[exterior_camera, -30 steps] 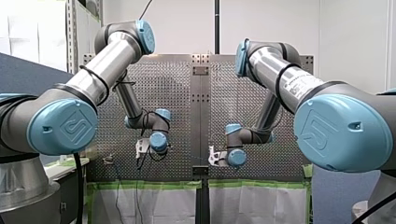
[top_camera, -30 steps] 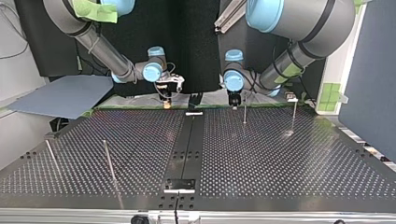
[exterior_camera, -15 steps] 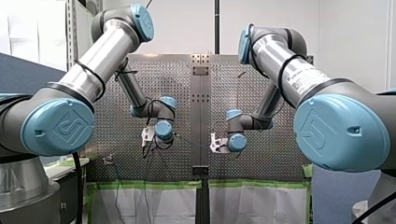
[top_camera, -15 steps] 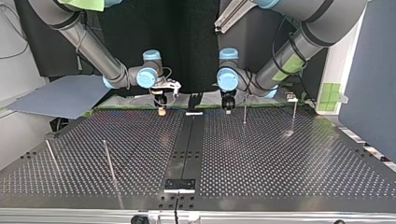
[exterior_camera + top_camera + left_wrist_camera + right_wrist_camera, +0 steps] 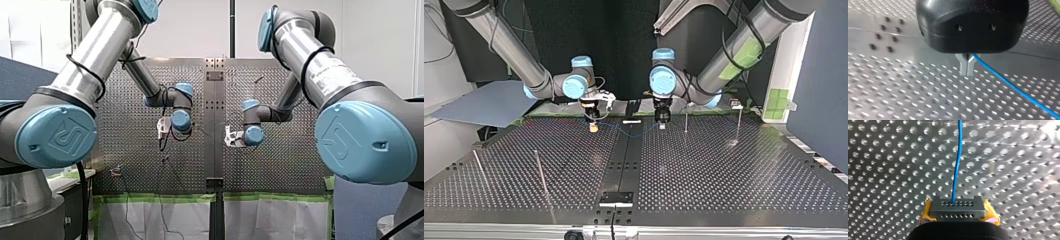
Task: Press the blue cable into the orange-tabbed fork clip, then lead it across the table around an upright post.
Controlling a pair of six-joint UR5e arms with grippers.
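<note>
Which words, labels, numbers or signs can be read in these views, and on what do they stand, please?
Embossed logo sign, no plain letters: my left arm's blue cap, my right arm's blue cap.
White label on my right arm's tube: too small to read.
Nothing else.

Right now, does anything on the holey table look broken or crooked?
Nothing looks broken or spilled. The thin blue cable sags slightly between my left gripper and my right gripper. Two thin metal rods at the top view's left seem to lean, unlike the upright posts, though that may be the camera angle.
</note>
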